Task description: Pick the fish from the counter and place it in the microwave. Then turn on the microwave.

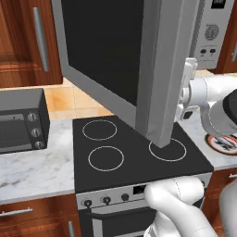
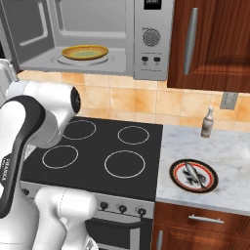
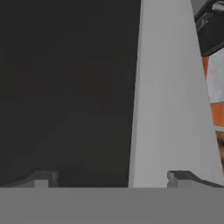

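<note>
Fish (image 2: 191, 176) lies on the plate (image 2: 211, 184) on the table (image 2: 229, 146), well away from the claw (image 3: 111, 179), wide open and empty beside the microwave door (image 1: 162, 69); swinging round could knock it.

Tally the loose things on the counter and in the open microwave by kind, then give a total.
Plates: 2, a yellow plate inside the microwave and a red-rimmed plate on the counter
Fish: 1, the fish lying on the red-rimmed plate
Bottles: 1, a bottle upright by the wall
Total: 4
</note>
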You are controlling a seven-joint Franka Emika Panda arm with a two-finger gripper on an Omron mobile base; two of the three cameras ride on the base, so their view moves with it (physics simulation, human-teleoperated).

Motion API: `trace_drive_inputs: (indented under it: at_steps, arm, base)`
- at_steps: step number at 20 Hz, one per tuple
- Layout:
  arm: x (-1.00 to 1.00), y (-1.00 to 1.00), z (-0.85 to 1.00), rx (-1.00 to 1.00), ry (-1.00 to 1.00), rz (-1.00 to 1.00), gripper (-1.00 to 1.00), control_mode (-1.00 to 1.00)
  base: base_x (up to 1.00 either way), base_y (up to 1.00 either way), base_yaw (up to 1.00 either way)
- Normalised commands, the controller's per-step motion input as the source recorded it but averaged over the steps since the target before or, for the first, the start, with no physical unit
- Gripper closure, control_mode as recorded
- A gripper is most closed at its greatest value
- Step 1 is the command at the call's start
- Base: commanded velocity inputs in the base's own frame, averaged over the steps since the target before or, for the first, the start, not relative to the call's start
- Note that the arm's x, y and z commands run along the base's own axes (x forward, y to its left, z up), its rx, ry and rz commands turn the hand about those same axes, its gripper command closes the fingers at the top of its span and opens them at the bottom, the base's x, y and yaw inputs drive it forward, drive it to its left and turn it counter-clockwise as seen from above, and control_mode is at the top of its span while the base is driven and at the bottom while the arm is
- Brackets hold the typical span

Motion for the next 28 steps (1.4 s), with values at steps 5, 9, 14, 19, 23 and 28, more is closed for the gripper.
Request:
trace_drive_inputs:
  at_steps: [5,9,14,19,23,28]
  arm:
    - [-0.11,0.74,0.0,0.0,-0.06,0.09,-1.0,-1.0]
    - [-0.03,0.72,0.0,0.0,-0.05,0.07,-1.0,-1.0]
    - [-0.09,0.53,0.0,0.0,-0.1,0.06,-1.0,-1.0]
    - [-0.02,0.09,0.04,0.0,-0.12,0.01,-1.0,-1.0]
    - [0.05,-0.44,0.1,-0.07,-0.08,-0.06,-1.0,-1.0]
    - [0.2,-0.66,0.05,-0.17,-0.03,-0.16,-1.0,-1.0]
  base:
    - [0.0,0.0,0.0]
    - [0.0,0.0,0.0]
    - [0.0,0.0,0.0]
    - [0.0,0.0,0.0]
    - [0.0,0.0,0.0]
    - [0.0,0.0,0.0]
